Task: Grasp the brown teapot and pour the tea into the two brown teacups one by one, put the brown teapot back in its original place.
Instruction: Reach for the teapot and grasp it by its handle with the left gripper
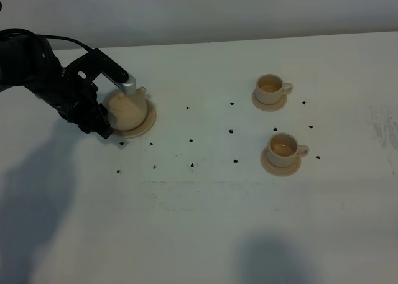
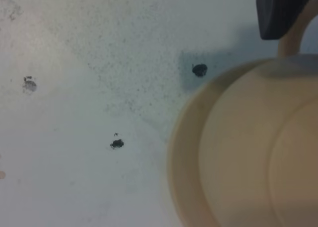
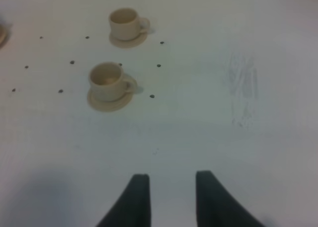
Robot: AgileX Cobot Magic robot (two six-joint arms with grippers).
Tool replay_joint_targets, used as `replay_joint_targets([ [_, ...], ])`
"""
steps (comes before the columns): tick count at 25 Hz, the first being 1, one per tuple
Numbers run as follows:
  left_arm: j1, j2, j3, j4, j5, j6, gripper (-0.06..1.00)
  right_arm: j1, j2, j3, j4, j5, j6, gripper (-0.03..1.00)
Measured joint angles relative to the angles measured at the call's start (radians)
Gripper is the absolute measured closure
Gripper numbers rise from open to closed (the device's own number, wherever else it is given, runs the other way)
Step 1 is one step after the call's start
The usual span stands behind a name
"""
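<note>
The task looks close to finished. The brown teapot (image 1: 127, 108) stands upright on its wide saucer plate (image 1: 148, 123) at the left of the table (image 1: 199, 234). Well apart to the right, the two brown teacups sit on their small saucers, the far one (image 1: 270, 88) and the near one (image 1: 283, 148). Each shows a darker amber patch inside, which reads as tea already poured. What seems left is for the left hand (image 1: 114, 108) to let go of the pot and draw clear. That hand sits at the pot's handle side with its fingers to either side. Whether it grips the handle or only flanks it cannot be told from these views. The high view alone shows the whole layout and the inside of both cups. It does not show the right hand at all. The left wrist view adds the close detail: one dark finger (image 2: 283, 8) lies against the loop handle (image 2: 293, 36). It also shows the teapot (image 2: 248, 152) seated inside the plate's rim (image 2: 178, 152), with black dots (image 2: 117, 144) on the table nearby. The other finger is outside that view. The right wrist view alone shows the right hand (image 3: 171, 187), hanging over bare table near the cups, its two fingers a little apart with nothing between them. From that low angle the cups' contents cannot be judged.
</note>
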Motion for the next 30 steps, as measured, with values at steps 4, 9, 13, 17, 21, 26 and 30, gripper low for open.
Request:
replay_joint_targets([
  [4,0.0,0.0,0.0,-0.001,0.0,-0.001,0.58,0.0,0.0,0.0,0.0,0.0,0.0,0.74],
  [9,0.0,0.0,0.0,-0.015,-0.001,-0.001,0.64,0.0,0.0,0.0,0.0,0.0,0.0,0.74],
  [13,0.0,0.0,0.0,-0.021,-0.001,-0.001,0.7,0.0,0.0,0.0,0.0,0.0,0.0,0.74],
  [17,0.001,0.001,0.0,-0.021,-0.004,-0.001,0.85,0.0,0.0,0.0,0.0,0.0,0.0,0.74],
  [21,0.003,0.001,0.0,-0.021,-0.005,-0.005,0.85,0.0,0.0,0.0,0.0,0.0,0.0,0.74],
  [26,0.003,0.001,0.0,-0.021,-0.005,-0.003,0.85,0.0,0.0,0.0,0.0,0.0,0.0,0.74],
  [30,0.003,0.0,0.0,-0.031,-0.004,0.012,0.85,0.0,0.0,0.0,0.0,0.0,0.0,0.74],
])
